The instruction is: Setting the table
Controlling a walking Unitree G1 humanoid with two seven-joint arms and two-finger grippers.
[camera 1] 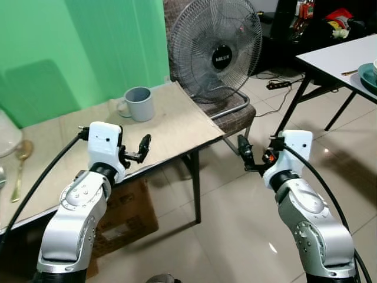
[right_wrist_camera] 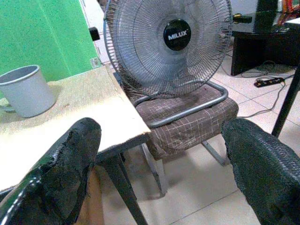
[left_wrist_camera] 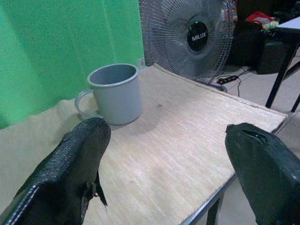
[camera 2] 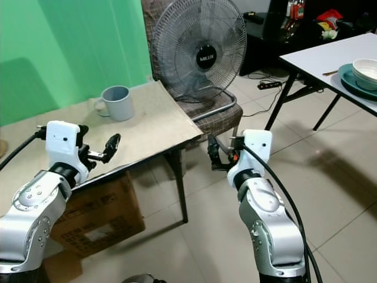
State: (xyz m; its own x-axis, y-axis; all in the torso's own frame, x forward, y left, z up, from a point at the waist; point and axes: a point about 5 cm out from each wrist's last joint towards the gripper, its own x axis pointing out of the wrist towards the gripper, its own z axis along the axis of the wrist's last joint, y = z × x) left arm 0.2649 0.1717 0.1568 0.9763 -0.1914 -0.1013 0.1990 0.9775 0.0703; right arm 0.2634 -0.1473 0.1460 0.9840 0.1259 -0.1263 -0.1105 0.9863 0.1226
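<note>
A grey mug (camera 1: 139,104) stands upright near the back of the beige table (camera 1: 171,127), close to the green wall. Further left on the same table lies a gold spoon (camera 1: 20,162). My left gripper (camera 1: 141,148) hovers over the table's front edge, a short way in front of the mug, open and holding nothing; the left wrist view shows the mug (left_wrist_camera: 115,93) beyond its spread fingers (left_wrist_camera: 70,173). Open as well, my right gripper (camera 1: 242,150) hangs over the tiled floor just past the table's right corner. A teal plate with a white bowl (camera 2: 365,73) sits on the white table (camera 2: 318,56) at far right.
A large standing fan (camera 1: 215,50) rests on a brown chair (camera 1: 235,115) right behind the beige table's corner. Under that table sits a cardboard box (camera 1: 126,215). A power strip and cables (camera 1: 278,84) lie on the floor by the white table's black legs.
</note>
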